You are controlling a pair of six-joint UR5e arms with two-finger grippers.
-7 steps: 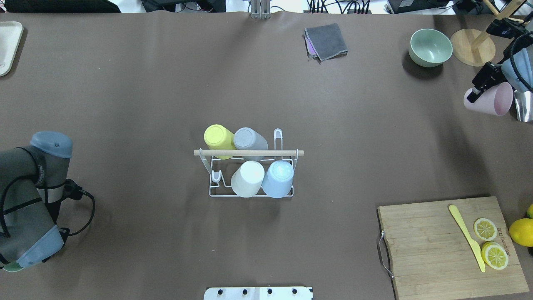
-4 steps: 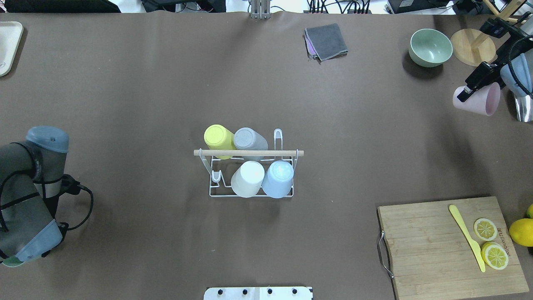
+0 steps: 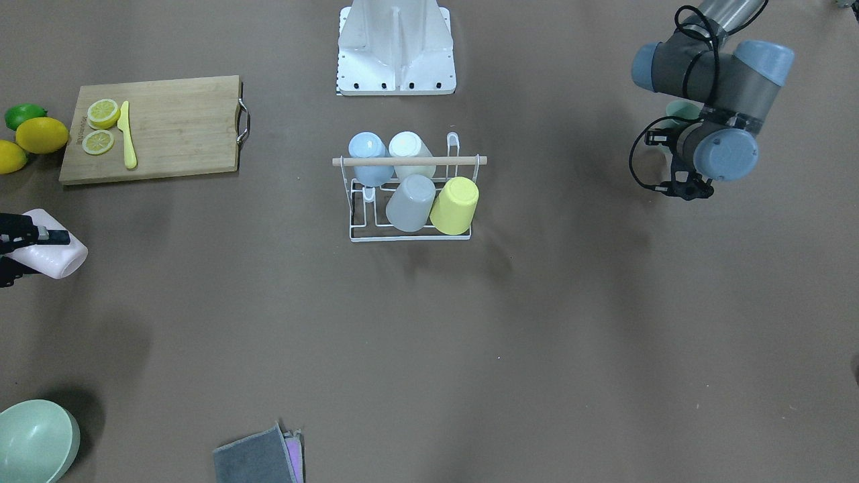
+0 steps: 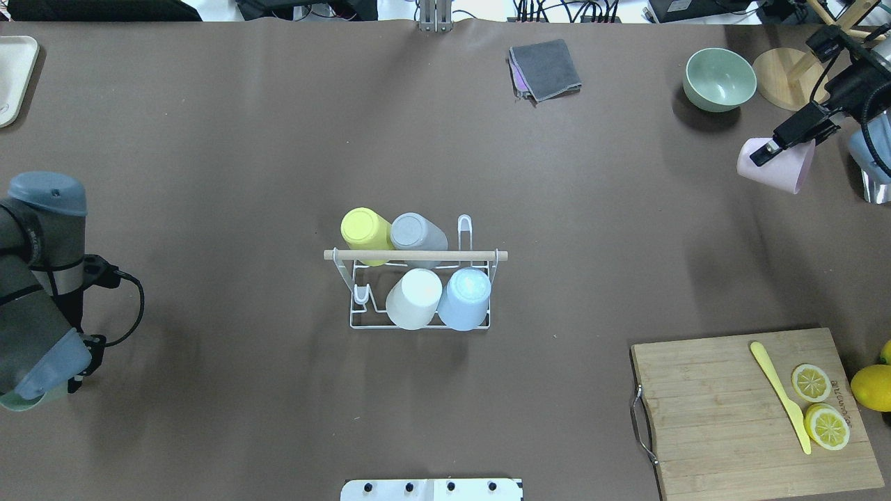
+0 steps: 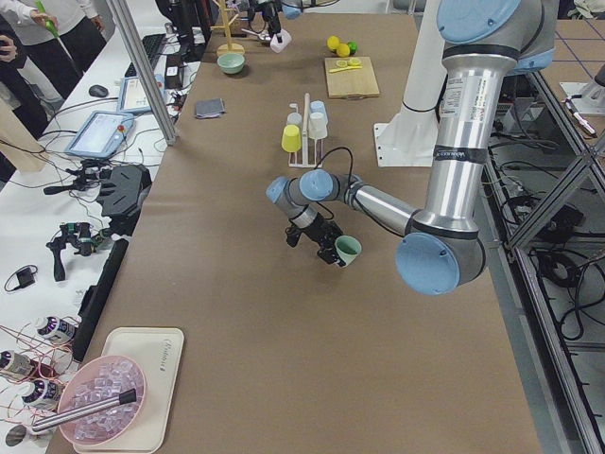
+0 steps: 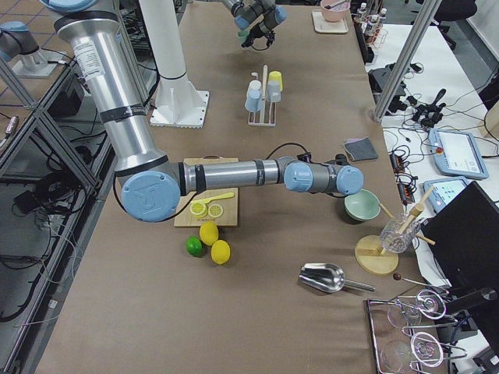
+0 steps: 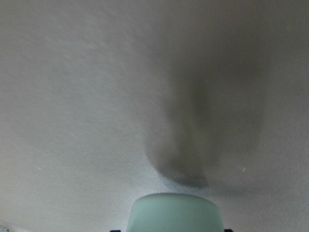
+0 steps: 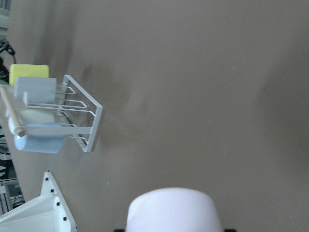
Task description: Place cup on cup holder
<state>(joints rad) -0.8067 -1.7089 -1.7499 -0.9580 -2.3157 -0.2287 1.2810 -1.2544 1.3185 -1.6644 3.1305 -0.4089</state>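
The white wire cup holder (image 4: 418, 321) with a wooden rod handle stands mid-table and also shows in the front view (image 3: 409, 235). It carries a yellow, a grey, a white and a blue cup upside down; two prongs are bare. My right gripper (image 4: 766, 152) is shut on a pink cup (image 4: 783, 167), held tilted above the table's far right; the cup shows in the right wrist view (image 8: 174, 210) and the front view (image 3: 57, 253). My left gripper (image 5: 331, 250) is shut on a pale green cup (image 5: 349, 251), low over the table's left side; the cup fills the left wrist view's bottom edge (image 7: 175, 212).
A wooden cutting board (image 4: 724, 410) with lemon slices and a yellow knife lies at the near right, lemons (image 4: 871, 387) beside it. A green bowl (image 4: 719, 78), a wooden stand (image 4: 790, 78) and a grey cloth (image 4: 545, 68) lie at the back. A white tray (image 4: 14, 76) sits far left.
My right gripper has carried the pink cup leftward, in from the table's right edge. My left arm has swung, its elbow moving toward the far left.
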